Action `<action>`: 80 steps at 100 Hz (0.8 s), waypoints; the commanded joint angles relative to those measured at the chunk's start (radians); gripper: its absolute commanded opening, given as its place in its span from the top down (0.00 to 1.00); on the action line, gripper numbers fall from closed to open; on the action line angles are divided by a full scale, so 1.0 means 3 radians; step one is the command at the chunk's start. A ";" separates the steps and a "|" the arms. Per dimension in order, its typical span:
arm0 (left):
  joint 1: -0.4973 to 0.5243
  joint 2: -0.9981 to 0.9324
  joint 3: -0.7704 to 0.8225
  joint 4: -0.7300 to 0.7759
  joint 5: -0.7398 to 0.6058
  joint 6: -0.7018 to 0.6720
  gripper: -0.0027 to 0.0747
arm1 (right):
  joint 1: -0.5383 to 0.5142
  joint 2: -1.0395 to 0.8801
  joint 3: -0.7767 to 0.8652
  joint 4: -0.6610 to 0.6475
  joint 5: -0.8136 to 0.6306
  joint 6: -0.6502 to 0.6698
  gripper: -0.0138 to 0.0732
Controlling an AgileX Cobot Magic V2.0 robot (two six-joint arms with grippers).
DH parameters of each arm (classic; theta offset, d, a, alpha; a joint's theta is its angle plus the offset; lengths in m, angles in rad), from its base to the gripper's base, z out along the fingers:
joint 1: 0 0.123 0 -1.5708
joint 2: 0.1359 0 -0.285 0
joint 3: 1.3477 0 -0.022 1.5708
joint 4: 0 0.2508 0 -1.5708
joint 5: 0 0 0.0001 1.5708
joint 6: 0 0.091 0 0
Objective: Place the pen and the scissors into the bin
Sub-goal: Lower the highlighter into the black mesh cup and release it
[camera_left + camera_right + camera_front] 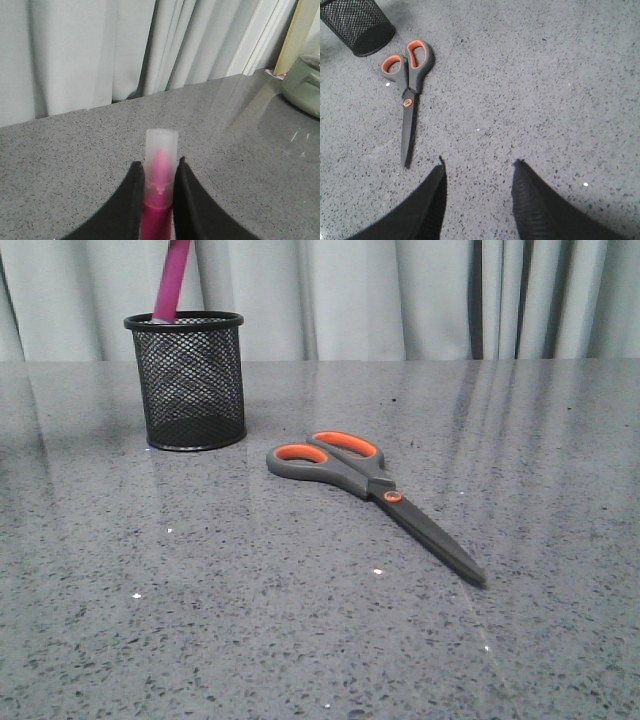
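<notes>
Right gripper [477,172] released, hovering above bare bench [300,640]. Scissors [374,489] flat on bench, blades closed, handles toward cup [188,380]. Pen [171,280] upright, lower end inside cup, left gripper [159,187] clenched on it below cap.

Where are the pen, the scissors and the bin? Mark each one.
pen [161,170]: left wrist view, on the pale cap between the closed fingers.
scissors [393,497]: front view, on the orange pivot ring.
bin [190,390]: front view, on the mesh wall.
</notes>
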 commanded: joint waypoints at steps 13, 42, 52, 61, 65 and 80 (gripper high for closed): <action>-0.0069 -0.0003 -0.0126 -0.0322 0.0160 0.0122 0.99 | 0.0000 0.0053 -0.0093 0.0051 -0.0073 -0.0041 0.52; -0.0069 0.0065 -0.0126 -0.0322 0.0051 0.0122 0.53 | 0.0000 0.0053 -0.0093 0.0070 0.0012 -0.0041 0.52; -0.0062 0.0053 -0.0149 -0.0322 0.0213 0.0122 0.35 | 0.0000 0.0053 -0.0093 0.0070 0.0012 -0.0041 0.52; -0.0062 0.0036 -0.0230 -0.0322 0.0483 0.0097 0.32 | 0.0000 0.0053 -0.0093 0.0099 0.0012 -0.0041 0.52; -0.0056 0.0008 -0.0279 -0.0322 0.0624 0.0073 0.33 | 0.0000 0.0053 -0.0093 0.0169 0.0012 -0.0041 0.52; -0.0058 -0.0222 -0.0466 -0.0322 0.1006 -0.0022 0.46 | 0.0000 0.0053 -0.0093 0.0538 0.0004 -0.0041 0.52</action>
